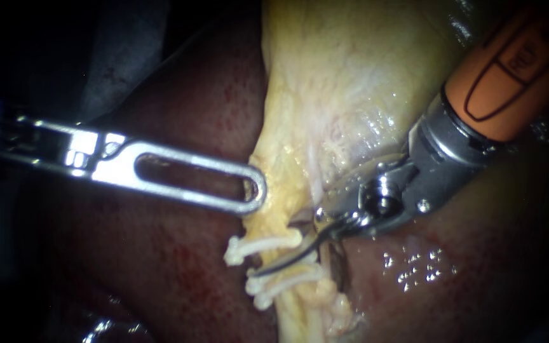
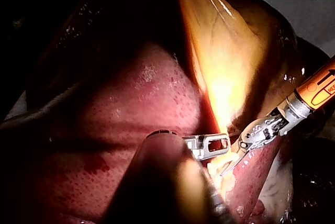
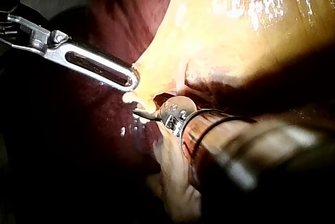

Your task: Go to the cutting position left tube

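My left instrument [image 1: 255, 190] comes in level from the left, its slotted jaws shut on the pale edge of the gallbladder [image 1: 338, 82]. Below that edge a yellowish tube [image 1: 316, 298] runs down, crossed by white clips: one upper clip [image 1: 258, 244] and two lower clips [image 1: 281, 282]. My right instrument [image 1: 284, 257], on an orange shaft from the upper right, has curved blades standing open. The lower blade lies across the tube between the upper and lower clips; the other blade is partly hidden by tissue. I cannot tell which tube this is.
Dark red liver [image 1: 160, 267] lies under and around the tube, with wet glints at the right [image 1: 414, 267]. In the left wrist view my own shaft [image 2: 172, 182] covers the foreground. The right instrument's wide shaft [image 3: 251, 150] fills much of the right wrist view.
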